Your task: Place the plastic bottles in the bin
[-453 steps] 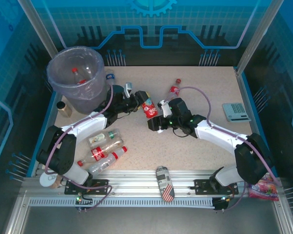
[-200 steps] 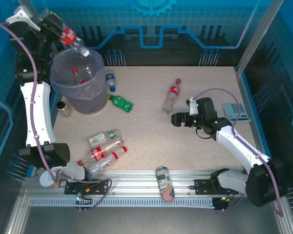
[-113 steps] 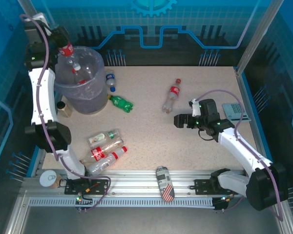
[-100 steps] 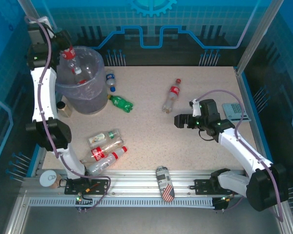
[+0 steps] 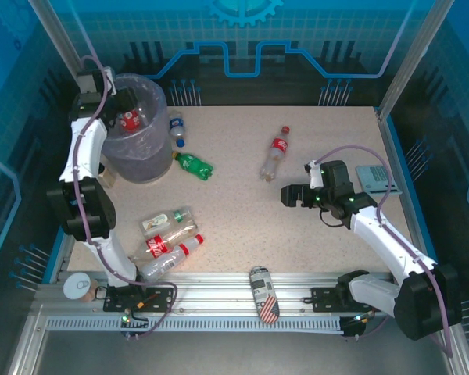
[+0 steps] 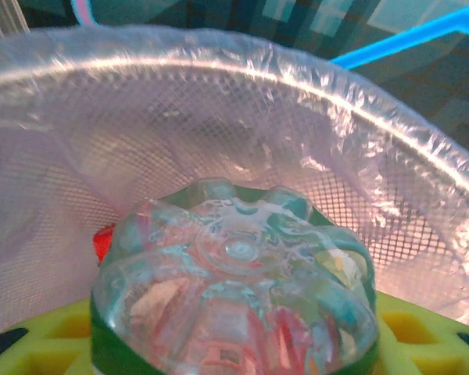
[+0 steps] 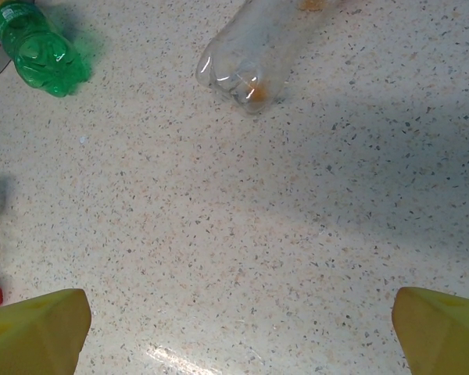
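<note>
Two arms, different poses. Left arm stands up from its base at the near-left corner, elbow high, forearm reaching to the far-left with the wrist bent over the bin (image 5: 144,160). Left end effector (image 5: 123,117) is narrowed onto a red-labelled held bottle (image 5: 130,121), which sits inside the bin's mouth outline seen from above. Left wrist view: bottle base (image 6: 234,289) faces the camera, pinched between the yellow-green fingers (image 6: 39,348), liner rim (image 6: 313,90) arcing behind it. Right arm stretches from the near-right corner toward the tabletop (image 5: 328,141) centre, forearm low, wrist pointing left. Right end effector (image 5: 291,195) is spread wide and holds nothing; its yellow fingertips (image 7: 39,328) sit at the frame's bottom corners over bare surface. On the tabletop: a loose red-labelled bottle (image 5: 275,152) just beyond the right end effector, a green bottle (image 5: 194,165) and a blue-capped bottle (image 5: 177,130) beside the bin, a bottle cluster (image 5: 168,238) near-left.
</note>
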`<state>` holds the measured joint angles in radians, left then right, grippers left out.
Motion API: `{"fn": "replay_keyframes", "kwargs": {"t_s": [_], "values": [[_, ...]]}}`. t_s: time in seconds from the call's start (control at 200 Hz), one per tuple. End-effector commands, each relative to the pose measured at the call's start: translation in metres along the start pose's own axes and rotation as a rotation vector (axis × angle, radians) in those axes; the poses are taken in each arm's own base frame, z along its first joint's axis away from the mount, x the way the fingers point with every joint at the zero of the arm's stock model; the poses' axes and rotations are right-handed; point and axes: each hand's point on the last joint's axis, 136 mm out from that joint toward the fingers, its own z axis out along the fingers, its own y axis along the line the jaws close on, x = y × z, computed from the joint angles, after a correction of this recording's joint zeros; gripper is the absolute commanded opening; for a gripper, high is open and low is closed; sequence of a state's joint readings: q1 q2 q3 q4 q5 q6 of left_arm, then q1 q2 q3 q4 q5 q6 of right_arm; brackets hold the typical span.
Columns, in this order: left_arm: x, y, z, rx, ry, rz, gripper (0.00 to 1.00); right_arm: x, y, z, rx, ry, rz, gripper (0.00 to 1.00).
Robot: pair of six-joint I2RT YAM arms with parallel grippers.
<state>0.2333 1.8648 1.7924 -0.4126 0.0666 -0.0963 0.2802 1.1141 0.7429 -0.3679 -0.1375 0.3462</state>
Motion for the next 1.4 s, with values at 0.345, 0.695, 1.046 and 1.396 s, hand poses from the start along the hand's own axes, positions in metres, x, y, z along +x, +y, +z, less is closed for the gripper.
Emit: {"fn": "replay_keyframes", "kwargs": {"t_s": [0.345, 0.695, 1.046, 1.396], "values": [[0.033, 0.003, 0.030, 0.021, 0.050, 0.008, 0.00, 0.006, -0.010, -0.002, 0.025, 0.006, 0.008, 1.00], [0.033, -0.002, 0.024, 0.048, 0.057, -0.003, 0.85, 0.003, -0.014, -0.007, 0.048, -0.005, 0.012, 1.00], [0.001, -0.014, -0.018, 0.059, -0.008, 0.019, 0.99, -0.031, -0.011, 0.000, 0.049, -0.079, 0.092, 0.99], [-0.035, -0.057, -0.114, 0.052, -0.156, 0.111, 0.99, -0.077, -0.015, 0.034, 0.204, -0.130, 0.142, 0.94]]}}
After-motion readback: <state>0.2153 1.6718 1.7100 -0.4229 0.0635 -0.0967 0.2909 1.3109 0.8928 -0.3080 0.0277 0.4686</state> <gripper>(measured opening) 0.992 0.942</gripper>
